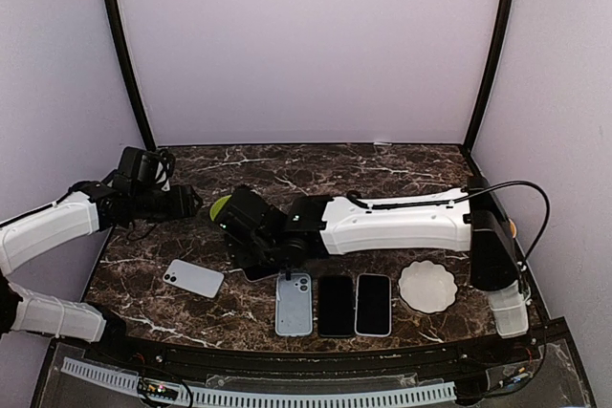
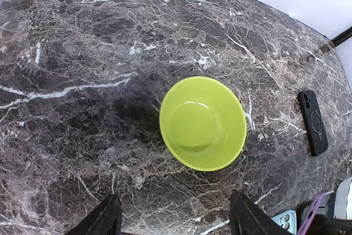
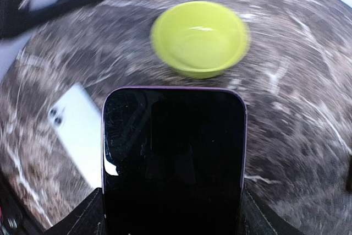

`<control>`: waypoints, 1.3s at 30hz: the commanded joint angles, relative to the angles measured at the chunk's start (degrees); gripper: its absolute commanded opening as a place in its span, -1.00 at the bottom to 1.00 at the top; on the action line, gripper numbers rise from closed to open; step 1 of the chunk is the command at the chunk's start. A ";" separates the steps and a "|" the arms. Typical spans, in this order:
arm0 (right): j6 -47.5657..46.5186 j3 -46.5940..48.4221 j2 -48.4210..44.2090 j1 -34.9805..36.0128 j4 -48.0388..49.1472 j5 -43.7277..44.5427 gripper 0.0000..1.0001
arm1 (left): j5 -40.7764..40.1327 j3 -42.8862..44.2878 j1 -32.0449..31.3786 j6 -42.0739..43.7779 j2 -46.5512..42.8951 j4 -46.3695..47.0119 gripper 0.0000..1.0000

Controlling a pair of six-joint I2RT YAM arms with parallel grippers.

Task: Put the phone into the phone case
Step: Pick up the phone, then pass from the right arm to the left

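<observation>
Right wrist view, phone pinched between right fingers, seemingly by its edges, left fingers spread

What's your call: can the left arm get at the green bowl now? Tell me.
Likely yes. The left gripper is open just short of the green bowl, with only bare table between. The right gripper, shut on a phone, sits close beside.

Green bowl, black case, marble table
</observation>
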 commanded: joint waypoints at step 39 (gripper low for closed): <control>6.22 -23.36 -11.59 17.04 14.66 26.00 -1.00 | 15.94 -5.52 -1.59 6.15 -5.43 12.69 0.42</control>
